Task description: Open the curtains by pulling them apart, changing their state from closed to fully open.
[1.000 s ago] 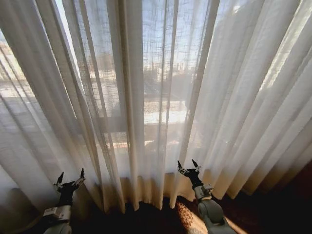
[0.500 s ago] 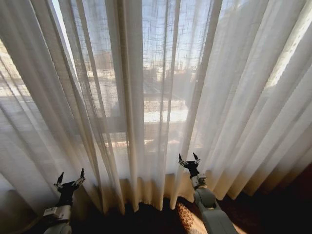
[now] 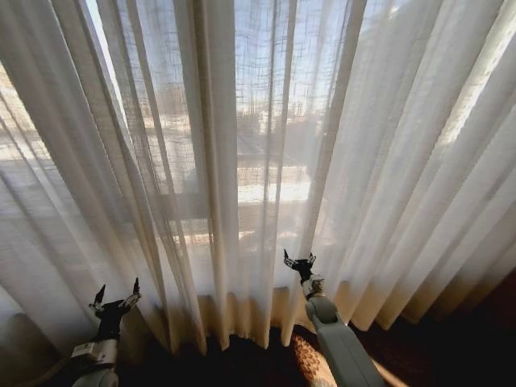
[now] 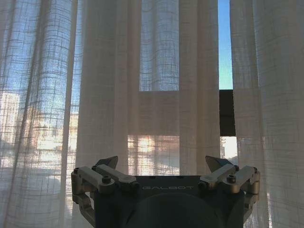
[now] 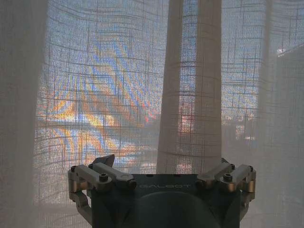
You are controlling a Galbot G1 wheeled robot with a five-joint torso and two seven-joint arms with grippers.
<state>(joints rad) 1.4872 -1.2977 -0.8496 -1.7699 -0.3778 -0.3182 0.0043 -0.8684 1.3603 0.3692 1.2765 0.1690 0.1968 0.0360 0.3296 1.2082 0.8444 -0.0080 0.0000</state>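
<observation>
Closed curtains [image 3: 242, 161] hang just beyond the spread right pincer [image 3: 299, 260].

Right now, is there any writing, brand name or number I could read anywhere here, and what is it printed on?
"GALBOT": on the dark housing just behind the left claw, in its wrist view.
"GALBOT": on the same kind of housing behind the right claw, fainter there but still readable.
The curtains carry no writing, only a woven grid texture. No numbers or signs are readable anywhere else.
</observation>
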